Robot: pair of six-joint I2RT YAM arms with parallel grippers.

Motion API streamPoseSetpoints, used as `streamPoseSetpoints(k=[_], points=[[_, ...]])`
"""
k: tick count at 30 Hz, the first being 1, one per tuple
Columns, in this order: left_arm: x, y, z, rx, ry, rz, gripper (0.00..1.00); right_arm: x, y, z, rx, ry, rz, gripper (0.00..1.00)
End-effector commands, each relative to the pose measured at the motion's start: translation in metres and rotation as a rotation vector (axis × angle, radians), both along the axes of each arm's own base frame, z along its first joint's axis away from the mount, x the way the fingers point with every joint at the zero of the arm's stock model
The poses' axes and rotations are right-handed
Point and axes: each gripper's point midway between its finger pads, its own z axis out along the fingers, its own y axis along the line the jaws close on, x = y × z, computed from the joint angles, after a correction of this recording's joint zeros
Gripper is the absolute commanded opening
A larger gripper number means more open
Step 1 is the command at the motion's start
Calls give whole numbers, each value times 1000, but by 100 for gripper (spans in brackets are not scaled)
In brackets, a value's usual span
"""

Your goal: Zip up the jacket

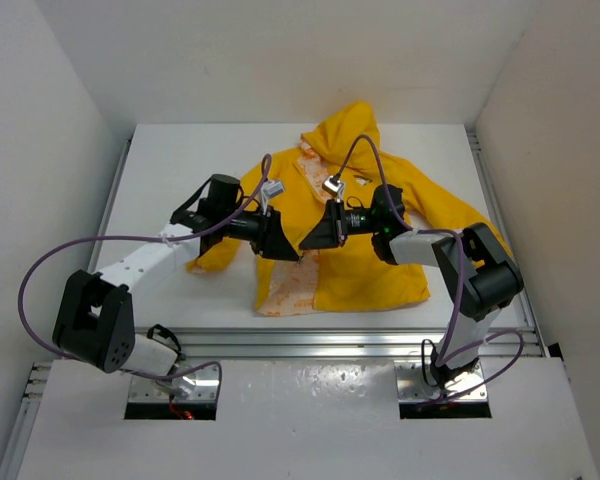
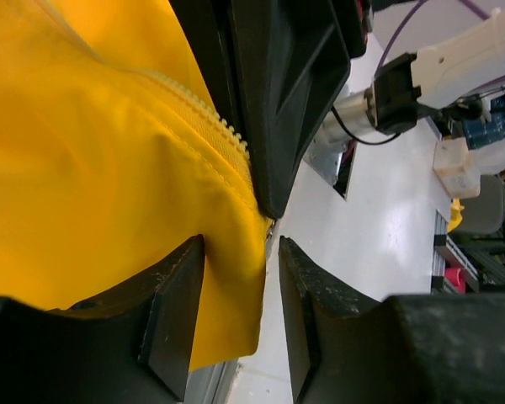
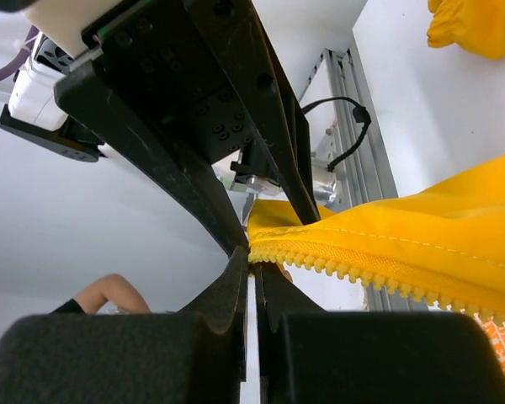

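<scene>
With right gripper (image 3: 251, 257), pinching tight on the zipper (image 3: 362, 271) edge of the jacket (image 1: 375, 275); with left gripper (image 2: 241, 246), straddling the yellow hem (image 2: 227, 328) just beside it, fingers narrowly parted, not clamping. Lying open-fronted across the table (image 1: 180, 160), hood (image 1: 352, 125) pointing away from the arms.

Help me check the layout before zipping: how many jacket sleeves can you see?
2. One sleeve of the jacket pokes out beneath the left arm; the other sleeve runs toward the right arm, its end hidden there.
</scene>
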Motion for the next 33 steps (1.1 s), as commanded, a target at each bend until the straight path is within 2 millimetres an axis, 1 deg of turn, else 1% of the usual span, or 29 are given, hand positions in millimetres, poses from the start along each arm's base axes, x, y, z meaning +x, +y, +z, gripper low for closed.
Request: streamPoseSetpoints(k=[1,3,9,11,13,17,22,25,28,29,32,33], points=[[5,-1,24,-66,-61,8,46,1,1,18,44,-93,1,0],[9,-2,29,-77,-87,7,46,-2,1,15,37,-101,17,0],[6,-3,31,-86,-81,-8,46,-6,-1,12,21,-109,38,0],[5,-2,29,-81,-93,-14,46,-6,-1,11,19,-106,40,0],[0,-6,28,-77,-94,-36,44,-5,-1,12,21,-112,36,0],[-6,-6,23,-62,-89,-54,44,-4,-1,13,23,-115,38,0],[-5,-5,20,-52,-108,-56,43,-4,-1,13,23,-115,44,0],[-5,-4,12,-36,-93,-63,43,-3,-1,15,26,-123,44,0],[-4,-4,12,-35,-103,-67,40,-3,-1,15,25,-122,46,0],[-5,-7,8,-26,-96,-69,40,-4,0,16,25,-125,47,0],[-2,-8,9,-27,-97,-69,39,-3,0,15,25,-128,42,0],[-5,-10,9,-27,-97,-78,39,-3,0,14,21,-120,42,0]])
